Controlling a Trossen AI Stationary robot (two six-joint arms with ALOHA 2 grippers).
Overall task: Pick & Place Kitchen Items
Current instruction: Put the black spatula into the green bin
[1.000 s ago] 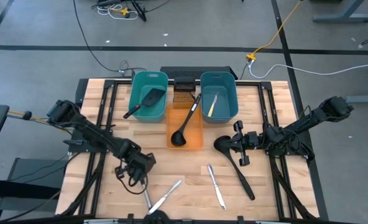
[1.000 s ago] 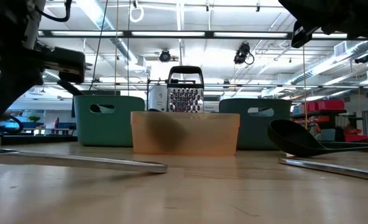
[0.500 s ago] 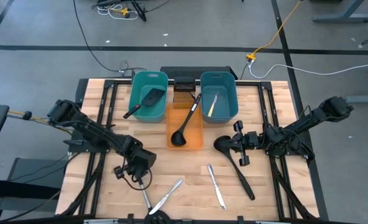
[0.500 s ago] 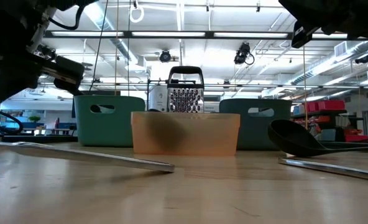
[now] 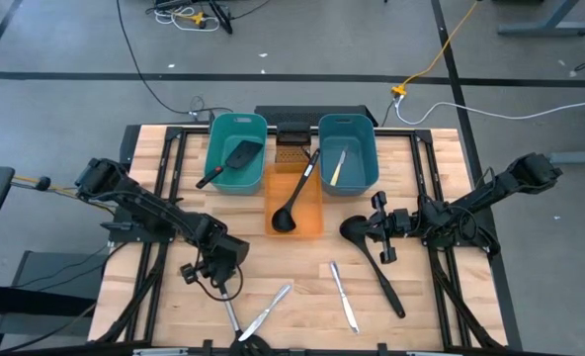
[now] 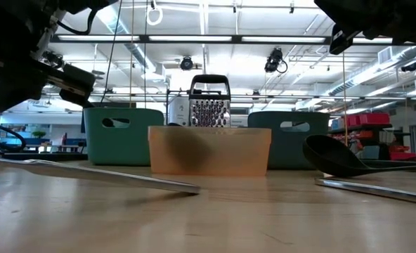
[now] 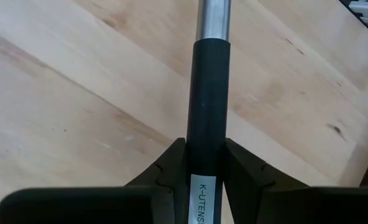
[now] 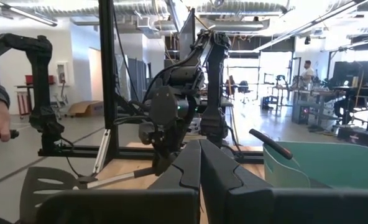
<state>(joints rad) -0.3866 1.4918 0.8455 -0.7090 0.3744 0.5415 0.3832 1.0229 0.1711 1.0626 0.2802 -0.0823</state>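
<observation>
The only legible writing is a white strip on the utensil [image 7: 209, 124] in the left gripper [image 7: 204, 167] — it reads "K-UTENS" before running out of view. That utensil has a black handle joined to a shiny steel shaft, and the left gripper's fingers [image 7: 171, 163] are clamped on the handle, near the table's [image 5: 174, 158] front-left corner; in the low view a silver knife slants, its far tip at the wood.

Two silver knives [image 5: 344, 295] lie near the front edge. A black ladle [image 5: 376, 261] lies right of centre, just beside the right gripper [image 5: 379, 228], whose fingers [image 8: 199, 163] are pressed together on nothing.

At the back edge, a black spatula [image 5: 229, 163] rests in the left teal tub [image 5: 216, 133], a cream-handled knife [image 5: 337, 166] in the right teal tub [image 5: 364, 133] and a second ladle [image 5: 292, 194] leans in the orange tub [image 5: 316, 223].
</observation>
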